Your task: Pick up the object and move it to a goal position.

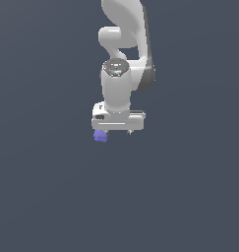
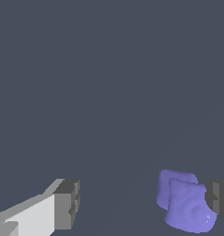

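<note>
Between wide-open jaws of gripper (image 2: 141, 205) (object (image 2: 185, 205) beside one finger): nothing grasped, lift and transfer remain.

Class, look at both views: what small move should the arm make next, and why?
Probably shift the open gripper sideways, toward the object, to centre it over the object: its jaws stand wide open, but the purple object lies off to one side, not yet between them, close against one finger with a wide gap to the other.
</note>
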You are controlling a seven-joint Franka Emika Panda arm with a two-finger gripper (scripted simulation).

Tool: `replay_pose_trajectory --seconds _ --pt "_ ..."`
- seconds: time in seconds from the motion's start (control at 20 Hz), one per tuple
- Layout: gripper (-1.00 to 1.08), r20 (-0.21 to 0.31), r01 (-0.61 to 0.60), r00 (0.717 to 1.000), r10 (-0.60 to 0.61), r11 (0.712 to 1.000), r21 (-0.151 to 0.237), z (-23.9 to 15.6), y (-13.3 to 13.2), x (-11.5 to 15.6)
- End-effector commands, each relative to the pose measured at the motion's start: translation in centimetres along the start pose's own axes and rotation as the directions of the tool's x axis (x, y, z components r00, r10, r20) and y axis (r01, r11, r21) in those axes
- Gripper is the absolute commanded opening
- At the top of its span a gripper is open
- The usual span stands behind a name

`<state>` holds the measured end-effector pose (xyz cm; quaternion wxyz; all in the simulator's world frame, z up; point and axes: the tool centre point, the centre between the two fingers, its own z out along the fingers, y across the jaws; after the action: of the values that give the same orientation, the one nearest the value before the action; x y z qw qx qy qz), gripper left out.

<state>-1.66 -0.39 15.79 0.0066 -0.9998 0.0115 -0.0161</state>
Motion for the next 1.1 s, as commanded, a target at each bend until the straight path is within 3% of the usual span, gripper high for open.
replay_pose_trajectory --seconds 0.0,0.5,1.05 --pt "1.00 0.005 -0.022 1.000 0.022 1.000 -0.002 1.1 1.7 -1.1" --pt "1.00 0.025 -0.116 0.993 0.117 0.993 -0.014 5.3 8.1 -6.5" --pt "1.00 0.030 -0.140 0.990 0.140 0.990 -0.018 6.3 9.6 -8.0"
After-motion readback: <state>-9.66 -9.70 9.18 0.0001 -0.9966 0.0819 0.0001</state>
